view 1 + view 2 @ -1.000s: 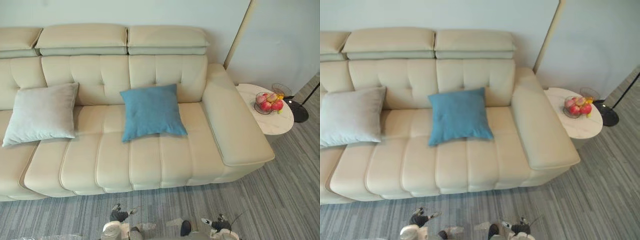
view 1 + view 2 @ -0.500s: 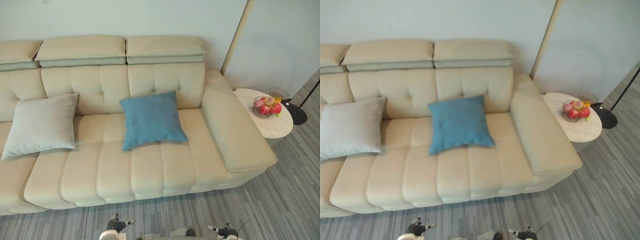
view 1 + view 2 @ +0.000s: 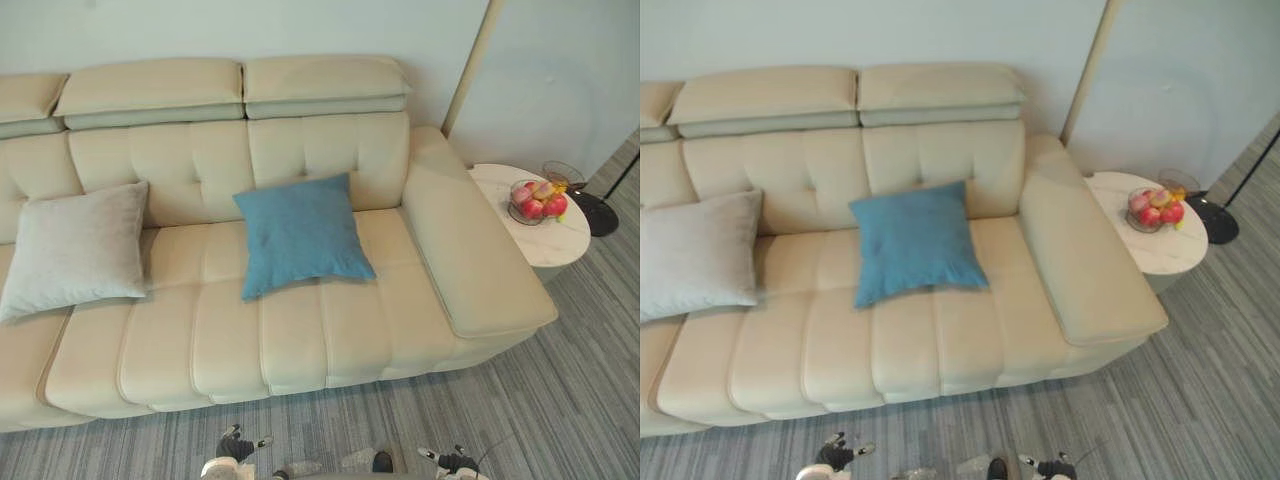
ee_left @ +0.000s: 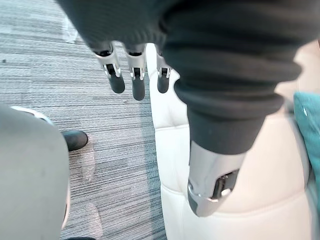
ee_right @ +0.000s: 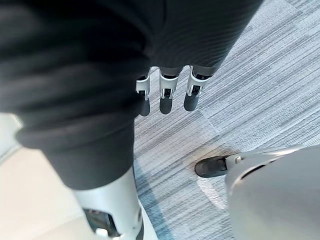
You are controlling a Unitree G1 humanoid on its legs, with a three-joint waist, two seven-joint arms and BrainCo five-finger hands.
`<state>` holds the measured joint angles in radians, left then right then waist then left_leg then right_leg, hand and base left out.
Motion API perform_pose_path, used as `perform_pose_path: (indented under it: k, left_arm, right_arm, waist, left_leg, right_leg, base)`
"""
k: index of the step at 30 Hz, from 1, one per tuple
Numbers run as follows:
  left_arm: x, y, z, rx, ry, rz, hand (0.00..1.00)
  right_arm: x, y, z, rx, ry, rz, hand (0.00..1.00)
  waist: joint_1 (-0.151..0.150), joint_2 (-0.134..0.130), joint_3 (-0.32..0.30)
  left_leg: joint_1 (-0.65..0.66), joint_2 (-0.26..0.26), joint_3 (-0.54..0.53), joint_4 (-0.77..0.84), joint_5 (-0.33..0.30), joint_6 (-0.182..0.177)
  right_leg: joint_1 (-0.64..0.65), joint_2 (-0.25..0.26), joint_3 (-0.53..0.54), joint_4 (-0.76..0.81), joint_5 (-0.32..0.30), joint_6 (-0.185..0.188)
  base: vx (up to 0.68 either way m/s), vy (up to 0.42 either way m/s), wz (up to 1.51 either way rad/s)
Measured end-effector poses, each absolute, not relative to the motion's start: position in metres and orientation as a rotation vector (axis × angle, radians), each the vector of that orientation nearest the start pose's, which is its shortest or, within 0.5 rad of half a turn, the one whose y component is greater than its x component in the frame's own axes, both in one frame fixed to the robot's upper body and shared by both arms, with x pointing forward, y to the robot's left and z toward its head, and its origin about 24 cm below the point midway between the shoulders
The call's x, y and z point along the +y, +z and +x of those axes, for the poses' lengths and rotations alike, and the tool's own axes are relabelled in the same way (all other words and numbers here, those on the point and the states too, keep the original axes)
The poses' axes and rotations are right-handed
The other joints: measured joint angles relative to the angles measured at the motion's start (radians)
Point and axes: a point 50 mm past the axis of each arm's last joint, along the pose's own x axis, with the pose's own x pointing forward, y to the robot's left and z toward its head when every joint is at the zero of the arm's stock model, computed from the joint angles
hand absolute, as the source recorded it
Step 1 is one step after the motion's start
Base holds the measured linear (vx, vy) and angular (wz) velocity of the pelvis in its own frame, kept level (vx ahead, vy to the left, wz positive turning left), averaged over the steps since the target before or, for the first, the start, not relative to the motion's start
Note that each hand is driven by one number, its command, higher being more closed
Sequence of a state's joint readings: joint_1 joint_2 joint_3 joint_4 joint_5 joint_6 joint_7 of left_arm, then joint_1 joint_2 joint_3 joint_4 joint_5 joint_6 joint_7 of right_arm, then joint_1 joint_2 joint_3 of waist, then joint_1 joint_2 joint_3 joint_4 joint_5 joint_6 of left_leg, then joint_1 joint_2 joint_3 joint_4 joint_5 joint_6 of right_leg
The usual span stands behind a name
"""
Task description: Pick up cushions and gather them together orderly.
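Both empty, fingers straight: left hand [image 4: 136, 80], right hand [image 5: 167, 97], low off front edge of cream leather sofa [image 3: 300, 340]. Mid-seat ahead: blue square fabric cushion [image 3: 303, 235]; grey square plush cushion [image 3: 75, 248] at seat's left end, nearer left hand.

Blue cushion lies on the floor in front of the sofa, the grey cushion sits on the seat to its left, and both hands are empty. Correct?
No. The left eye view shows the blue cushion on the sofa seat, propped against the backrest, not on the floor. The grey cushion does sit to its left, and the left hand and right hand are empty.
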<state>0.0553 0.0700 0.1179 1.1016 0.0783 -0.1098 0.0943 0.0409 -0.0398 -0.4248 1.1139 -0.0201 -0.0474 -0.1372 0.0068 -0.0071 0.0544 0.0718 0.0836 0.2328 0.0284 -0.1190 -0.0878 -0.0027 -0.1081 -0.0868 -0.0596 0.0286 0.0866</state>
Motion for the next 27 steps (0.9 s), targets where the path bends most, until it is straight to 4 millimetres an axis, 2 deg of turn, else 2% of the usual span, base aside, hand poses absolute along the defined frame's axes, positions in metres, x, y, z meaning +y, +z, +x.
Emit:
perform_pose_path:
  k: [4,6,8,9,10,11,12,13,15,16,17,18,19,20,22,23,24,25,26,27]
  left_arm:
    - [0.194,-0.158,0.109,1.026,0.171,0.128,0.0]
    - [0.196,-0.157,0.113,1.022,0.168,0.134,0.0]
    - [0.199,-0.155,0.116,1.013,0.169,0.143,0.0]
    - [0.203,-0.154,0.12,1.003,0.173,0.158,0.0]
    - [0.205,-0.154,0.118,1.007,0.174,0.161,0.0]
    - [0.207,-0.152,0.122,0.993,0.176,0.168,0.0]
    - [0.207,-0.149,0.13,0.97,0.175,0.17,0.0]
    - [0.208,-0.149,0.13,0.966,0.178,0.171,0.0]
    - [0.212,-0.147,0.131,0.958,0.198,0.164,0.0]
    - [0.214,-0.148,0.129,0.963,0.209,0.163,0.0]
    - [0.211,-0.149,0.128,0.968,0.208,0.157,0.0]
    - [0.208,-0.149,0.128,0.967,0.202,0.149,0.0]
    - [0.209,-0.15,0.127,0.973,0.205,0.15,0.0]
    - [0.21,-0.15,0.126,0.979,0.21,0.152,0.0]
    - [0.21,-0.151,0.126,0.985,0.228,0.131,0.0]
    - [0.203,-0.149,0.134,0.966,0.217,0.118,0.0]
    - [0.202,-0.149,0.135,0.966,0.216,0.115,0.0]
    - [0.198,-0.149,0.137,0.96,0.208,0.106,0.0]
    - [0.182,-0.15,0.14,0.955,0.169,0.083,0.0]
    - [0.179,-0.15,0.14,0.955,0.16,0.079,0.0]
  right_arm:
    - [-0.219,-0.161,0.087,1.099,-0.531,0.097,0.0]
    - [-0.217,-0.161,0.092,1.088,-0.52,0.095,0.0]
    - [-0.217,-0.159,0.097,1.077,-0.494,0.073,0.0]
    - [-0.212,-0.158,0.107,1.059,-0.458,0.059,0.0]
    - [-0.209,-0.157,0.112,1.048,-0.438,0.052,0.0]
    - [-0.21,-0.155,0.116,1.037,-0.435,0.049,0.0]
    - [-0.212,-0.154,0.116,1.027,-0.441,0.045,0.0]
    - [-0.212,-0.154,0.116,1.022,-0.44,0.043,0.0]
    - [-0.212,-0.153,0.12,1.015,-0.421,0.025,0.0]
    - [-0.21,-0.152,0.125,1.006,-0.405,0.016,0.0]
    - [-0.211,-0.15,0.129,0.996,-0.406,0.015,0.0]
    - [-0.215,-0.148,0.135,0.98,-0.408,0.007,0.0]
    - [-0.216,-0.148,0.135,0.987,-0.405,-0.004,0.0]
    - [-0.217,-0.148,0.134,0.993,-0.406,-0.004,0.0]
    - [-0.22,-0.148,0.133,0.994,-0.411,-0.012,0.0]
    - [-0.225,-0.147,0.132,0.993,-0.416,-0.023,0.0]
    - [-0.225,-0.147,0.133,0.991,-0.417,-0.024,0.0]
    - [-0.227,-0.146,0.133,0.988,-0.423,-0.026,0.0]
    - [-0.235,-0.145,0.131,0.991,-0.436,-0.043,0.0]
    - [-0.236,-0.145,0.13,0.993,-0.438,-0.045,0.0]
  waist:
    - [-0.002,0.001,0.02]
    - [-0.001,-0.006,0.025]
    - [-0.004,-0.008,0.036]
    - [-0.003,-0.013,0.05]
    - [-0.004,-0.005,0.057]
    - [-0.01,-0.011,0.059]
    - [-0.02,-0.015,0.087]
    - [-0.022,-0.011,0.091]
    - [-0.019,-0.012,0.091]
    - [-0.018,-0.014,0.092]
    - [-0.025,0.005,0.097]
    - [-0.026,0.023,0.099]
    - [-0.024,0.01,0.094]
    - [-0.019,0.01,0.095]
    - [-0.034,0.022,0.094]
    - [-0.042,0.026,0.093]
    - [-0.044,0.026,0.093]
    - [-0.046,0.024,0.092]
    - [-0.046,0.025,0.094]
    - [-0.045,0.025,0.094]
  left_leg:
    - [-0.014,0.013,0.029,0.054,-0.029,-0.001]
    - [-0.028,0.016,0.1,0.061,-0.033,0.002]
    - [-0.03,0.026,0.172,0.074,-0.048,0.013]
    - [-0.036,0.045,0.236,0.099,-0.054,0.018]
    - [-0.036,0.059,0.267,0.104,-0.056,0.02]
    - [-0.027,0.058,0.306,0.104,-0.068,0.01]
    - [0.005,0.058,0.35,0.123,-0.076,0.002]
    - [0.011,0.065,0.369,0.139,-0.084,-0.007]
    - [0.018,0.09,0.423,0.19,-0.096,-0.005]
    - [0.021,0.107,0.464,0.217,-0.101,0.001]
    - [0.028,0.129,0.506,0.219,-0.104,-0.003]
    - [0.039,0.148,0.544,0.212,-0.108,-0.011]
    - [0.062,0.152,0.585,0.208,-0.117,-0.038]
    - [0.077,0.161,0.6,0.207,-0.119,-0.055]
    - [0.074,0.203,0.607,0.262,-0.1,-0.084]
    - [0.038,0.283,0.579,0.432,-0.089,-0.069]
    - [0.026,0.301,0.565,0.476,-0.079,-0.052]
    - [-0.008,0.319,0.517,0.556,-0.062,0.001]
    - [-0.04,0.258,0.322,0.588,-0.115,-0.014]
    - [-0.04,0.239,0.288,0.587,-0.126,-0.015]
  right_leg:
    - [-0.031,0.013,0.062,0.016,0.0,0.0]
    - [-0.108,0.028,0.136,0.066,0.001,0.0]
    - [-0.182,0.049,0.148,0.124,0.018,0.001]
    - [-0.216,0.062,0.073,0.134,0.056,-0.03]
    - [-0.226,0.048,-0.038,0.146,0.031,-0.087]
    - [-0.244,0.019,-0.229,0.214,-0.049,-0.142]
    - [-0.242,-0.014,-0.328,0.262,-0.064,-0.143]
    - [-0.242,-0.005,-0.328,0.266,-0.052,-0.138]
    - [-0.247,0.031,-0.304,0.257,-0.025,-0.153]
    - [-0.261,0.032,-0.321,0.238,-0.079,-0.16]
    - [-0.271,0.011,-0.408,0.277,-0.148,-0.149]
    - [-0.278,-0.028,-0.513,0.339,-0.168,-0.169]
    - [-0.278,-0.078,-0.605,0.392,-0.175,-0.162]
    - [-0.277,-0.068,-0.61,0.413,-0.176,-0.174]
    - [-0.277,-0.022,-0.576,0.411,-0.195,-0.195]
    - [-0.274,0.019,-0.541,0.412,-0.221,-0.216]
    - [-0.273,0.03,-0.528,0.409,-0.225,-0.22]
    - [-0.267,0.042,-0.5,0.403,-0.229,-0.228]
    - [-0.23,0.074,-0.423,0.371,-0.229,-0.233]
    - [-0.215,0.082,-0.408,0.361,-0.228,-0.234]
  base:
    - [0.02,-0.024,-0.48]
    - [-0.04,-0.003,-0.97]
    - [-0.06,-0.001,-1.34]
    - [-0.06,-0.032,-1.47]
    - [-0.06,-0.065,-1.36]
    - [-0.04,-0.094,-1.11]
    - [-0.05,-0.06,-1.05]
    - [-0.04,-0.066,-1.12]
    - [-0.04,-0.129,-1.14]
    - [-0.03,-0.169,-1.18]
    - [0.0,-0.181,-1.2]
    - [0.08,-0.186,-1.25]
    - [0.14,-0.263,-1.22]
    - [0.14,-0.266,-1.0]
    - [0.15,-0.315,-0.69]
    - [0.16,-0.313,-0.69]
    - [0.17,-0.306,-0.85]
    - [0.18,-0.235,-1.12]
    - [0.18,-0.235,-1.18]
    - [0.22,-0.248,-1.34]
